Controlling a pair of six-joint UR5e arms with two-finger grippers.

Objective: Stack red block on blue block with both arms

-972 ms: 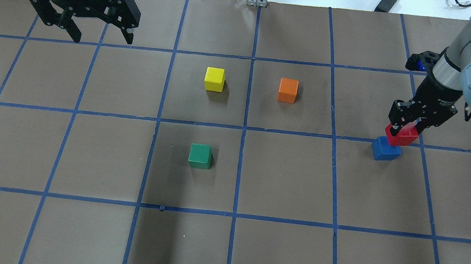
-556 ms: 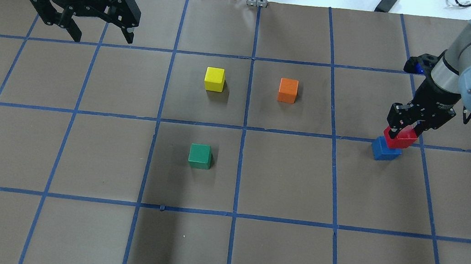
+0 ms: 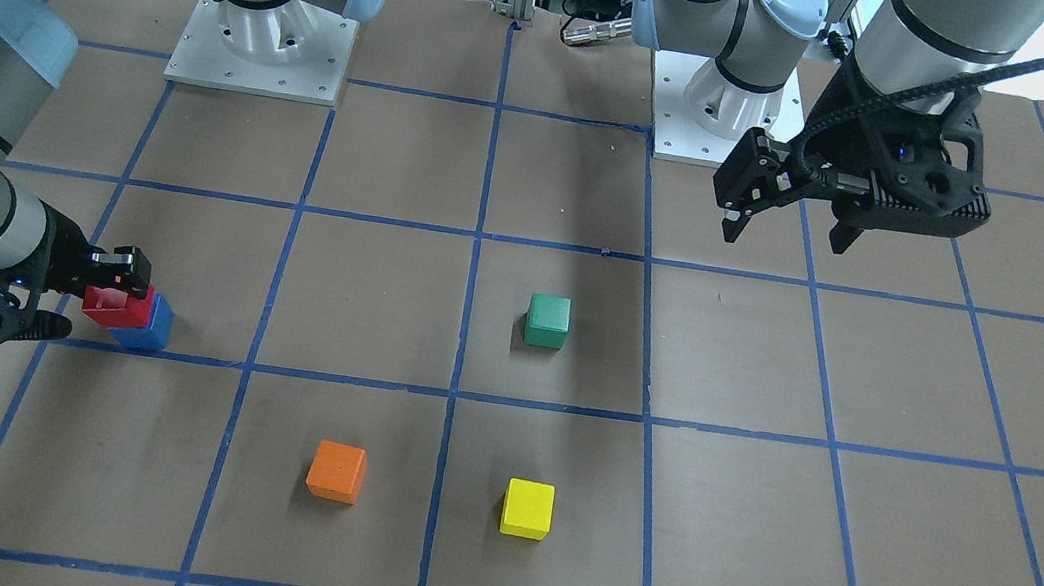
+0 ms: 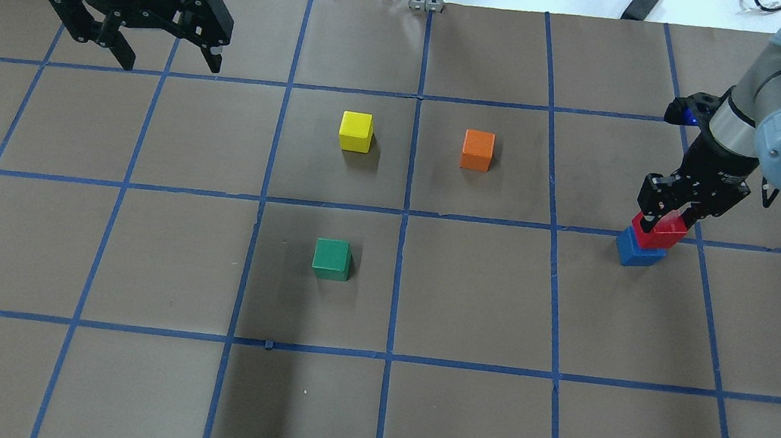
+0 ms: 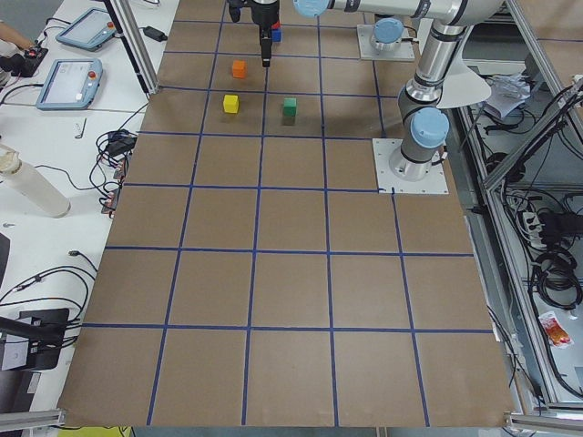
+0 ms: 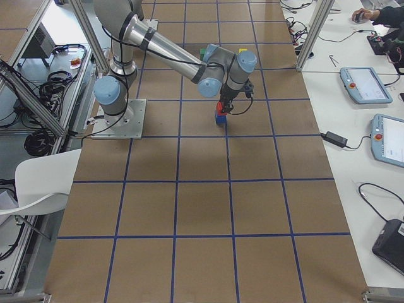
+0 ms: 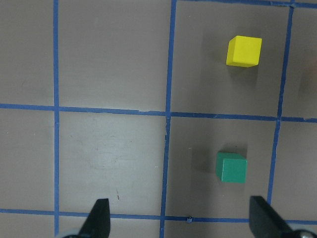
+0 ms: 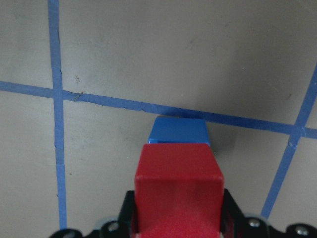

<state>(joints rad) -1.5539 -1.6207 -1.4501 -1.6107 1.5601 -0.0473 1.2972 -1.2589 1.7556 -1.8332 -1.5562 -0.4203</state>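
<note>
Right gripper [image 4: 669, 212] clamped on red block [image 4: 656, 232] above blue block [image 4: 637, 249] — left gripper [image 4: 163, 50] wide open, empty.

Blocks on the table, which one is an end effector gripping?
The red block, in the right end effector, over the blue block; the others lie free.

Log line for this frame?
stage: stacking | right gripper: shut on red block, above blue block, contact unclear | left gripper: open, empty, hovering
</note>
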